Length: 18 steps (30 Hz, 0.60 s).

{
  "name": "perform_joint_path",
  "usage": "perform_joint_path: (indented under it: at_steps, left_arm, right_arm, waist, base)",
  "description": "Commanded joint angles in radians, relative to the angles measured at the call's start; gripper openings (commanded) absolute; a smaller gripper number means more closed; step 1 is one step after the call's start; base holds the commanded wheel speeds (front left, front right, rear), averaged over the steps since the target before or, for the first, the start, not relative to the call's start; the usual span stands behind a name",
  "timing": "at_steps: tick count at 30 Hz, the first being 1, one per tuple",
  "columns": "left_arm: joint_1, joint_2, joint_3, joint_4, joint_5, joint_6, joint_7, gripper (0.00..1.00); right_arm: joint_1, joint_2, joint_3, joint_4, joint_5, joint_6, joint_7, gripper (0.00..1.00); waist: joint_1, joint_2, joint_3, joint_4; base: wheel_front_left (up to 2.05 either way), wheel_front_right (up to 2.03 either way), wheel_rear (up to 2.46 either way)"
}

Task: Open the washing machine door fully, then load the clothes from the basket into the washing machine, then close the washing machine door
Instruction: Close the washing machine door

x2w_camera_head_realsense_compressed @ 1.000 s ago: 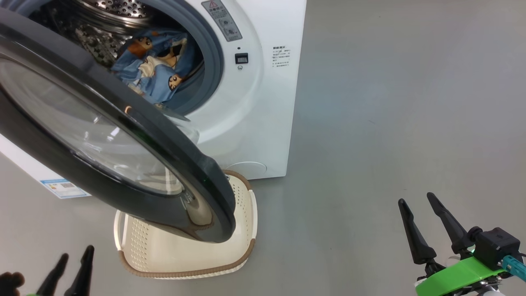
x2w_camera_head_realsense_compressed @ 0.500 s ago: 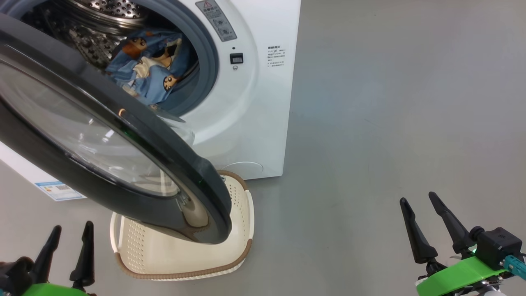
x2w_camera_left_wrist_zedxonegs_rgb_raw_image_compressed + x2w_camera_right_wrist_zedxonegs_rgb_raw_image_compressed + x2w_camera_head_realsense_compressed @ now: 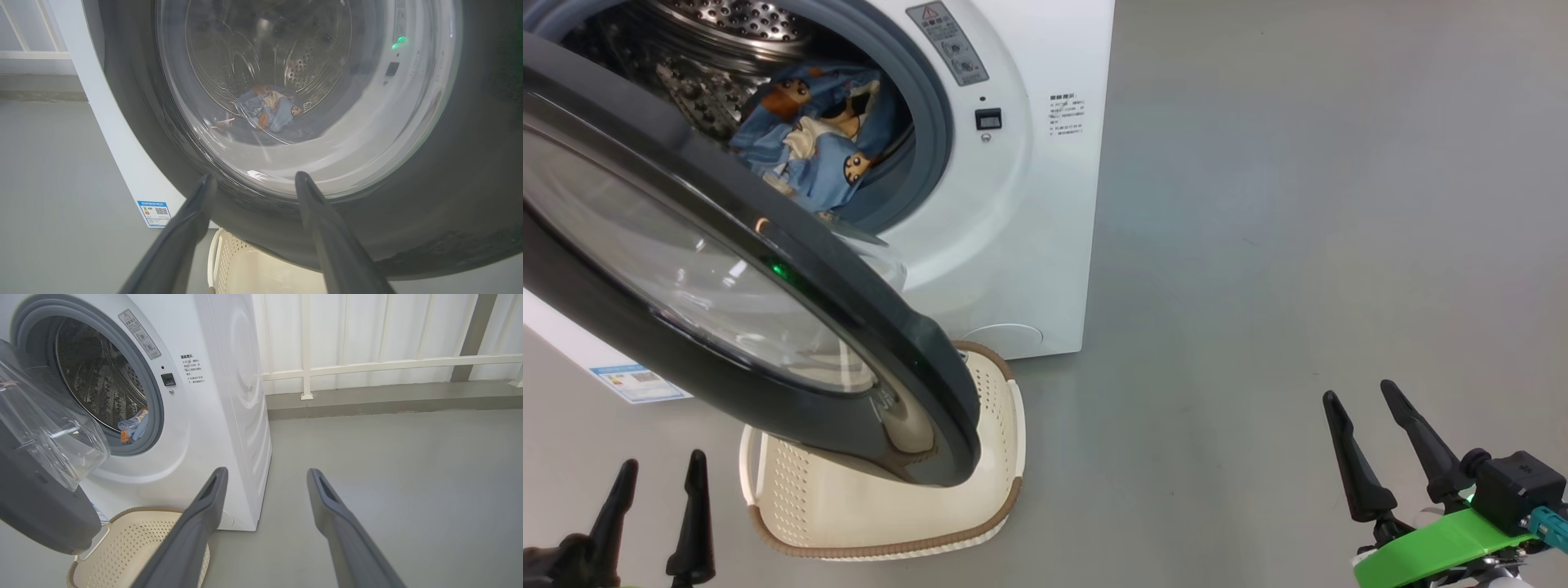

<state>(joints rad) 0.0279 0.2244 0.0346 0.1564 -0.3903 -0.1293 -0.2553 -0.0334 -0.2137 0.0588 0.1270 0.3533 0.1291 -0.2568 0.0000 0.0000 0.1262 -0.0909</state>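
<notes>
Moved since a second ago: mostly the left end effector, and slightly the robot's head. Everything has slid a touch, so the washing machine (image 3: 1029,229) sits a bit further left. The left end effector (image 3: 662,461) popped up half a second back and has stayed up. The right one hasn't really budged.
Left end effector: fingers spread wide with nothing in them, aimed at the outer face of the washing machine door (image 3: 711,269). Not touching it, as far as I can tell.
Right end effector (image 3: 1359,390): also spread and empty, off over bare floor (image 3: 1298,245), well apart from the machine.
Door: swung out, hanging over the basket (image 3: 1001,408).
Clothes (image 3: 817,139): blue cartoon-print bundle lying in the drum (image 3: 735,16), close to the lower lip of the gasket (image 3: 935,114).
Basket: on the floor right against the machine's front. What I can see of it looks empty, but part is hidden behind the door.
Step in hand: closing the door, I'd say; loading looks done.
How to do it well: push with the left one on the black ring near the free edge, not on the glass bulge. Follow the swing round and press until the door seats flush.
Watch out: fabric near the gasket could get pinched. I can't tell if any hangs over it.
</notes>
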Motion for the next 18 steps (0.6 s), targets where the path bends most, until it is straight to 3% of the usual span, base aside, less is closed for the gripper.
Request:
perform_joint_path:
  at_steps: [1,15,16,17,18]
  left_arm:
    - [-0.009,0.015,0.046,-0.024,0.011,-0.001,-0.006,1.00]
    - [-0.009,-0.014,0.059,-0.014,0.025,-0.001,-0.006,1.00]
    - [-0.009,-0.016,0.059,-0.015,0.026,-0.001,-0.006,1.00]
    - [-0.011,-0.017,0.058,-0.016,0.026,-0.001,-0.006,1.00]
    - [-0.012,-0.019,0.057,-0.018,0.027,-0.001,-0.006,1.00]
  right_arm:
    - [0.007,-0.010,0.019,-0.023,-0.005,0.002,-0.005,1.00]
    - [0.007,-0.014,0.023,-0.026,-0.011,0.002,-0.005,0.99]
    - [0.006,-0.014,0.025,-0.028,-0.012,0.002,-0.005,0.80]
    - [0.003,-0.014,0.029,-0.030,-0.012,0.002,-0.005,0.48]
    - [-0.002,-0.014,0.033,-0.032,-0.011,0.002,-0.005,0.40]
  waist:
    - [0.0000,0.0000,-0.001,0.001]
    - [0.0000,0.0000,-0.012,0.021]
    - [0.0000,0.0000,-0.012,0.024]
    - [0.0000,0.0000,-0.012,0.027]
    - [0.0000,0.0000,-0.012,0.031]
  base:
    - [0.00,0.00,0.00]
    - [0.00,0.00,0.00]
    - [0.00,0.00,0.00]
    - [0.00,0.00,0.00]
    - [0.00,0.00,0.00]
